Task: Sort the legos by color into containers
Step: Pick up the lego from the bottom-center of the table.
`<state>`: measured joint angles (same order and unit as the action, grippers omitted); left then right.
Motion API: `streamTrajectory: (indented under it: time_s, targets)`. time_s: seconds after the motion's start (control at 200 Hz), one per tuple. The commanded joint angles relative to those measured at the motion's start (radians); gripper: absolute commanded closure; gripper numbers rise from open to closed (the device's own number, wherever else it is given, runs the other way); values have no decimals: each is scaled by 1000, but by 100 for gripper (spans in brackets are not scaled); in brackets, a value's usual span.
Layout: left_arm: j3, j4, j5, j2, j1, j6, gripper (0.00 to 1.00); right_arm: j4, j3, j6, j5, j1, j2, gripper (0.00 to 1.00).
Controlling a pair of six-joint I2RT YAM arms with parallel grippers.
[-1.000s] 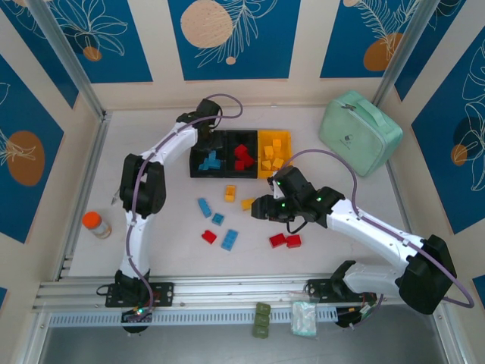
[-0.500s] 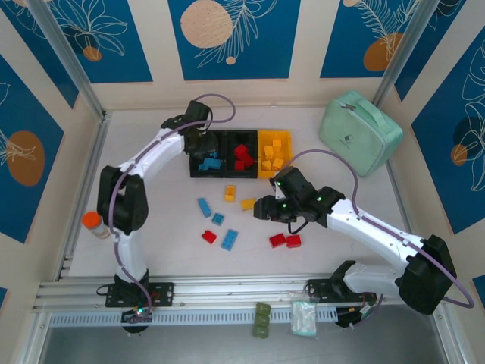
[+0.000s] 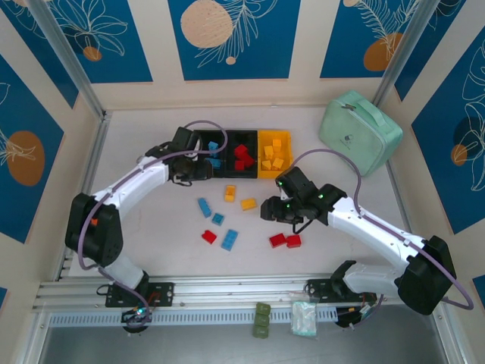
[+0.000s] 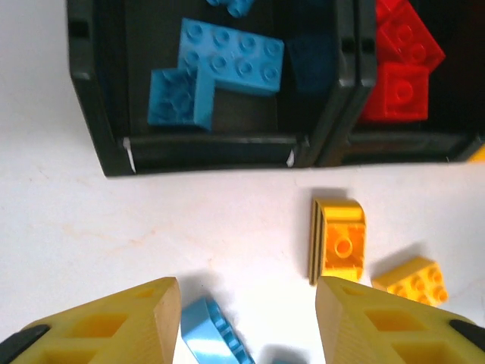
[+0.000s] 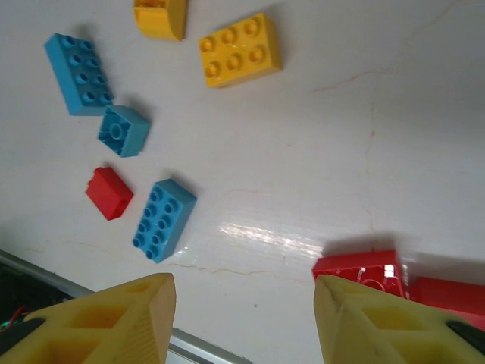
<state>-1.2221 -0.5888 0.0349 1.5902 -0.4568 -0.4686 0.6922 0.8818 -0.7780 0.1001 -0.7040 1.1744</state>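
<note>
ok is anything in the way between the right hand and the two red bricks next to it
Nothing visible does. The right hand is open over the tabletop, and only bare surface lies between it and the red bricks.

Blue lego (image 4: pixel 214 339): cut by the bottom edge, left wrist view.
Red legos (image 4: pixel 400 64): run past the top right corner there.
Yellow lego (image 5: pixel 161 15): cropped by the upper edge, right wrist view.
Red brick (image 5: pixel 449 293): runs off the right edge there.
Left bin (image 3: pixel 211 134): near side under the left arm (image 3: pixel 136 178), top view.
</note>
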Motion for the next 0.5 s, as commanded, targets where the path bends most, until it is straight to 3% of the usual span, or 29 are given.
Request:
streamTrajectory:
  time_s: [0.0,0.495]
  targets:
    - [57,23,54,-66,-38,18,49,102,14,-16,57,8,-15,47]
    - [331,179,159,-220,-190,-71,46,276,-99,-112,170,46,-33,38]
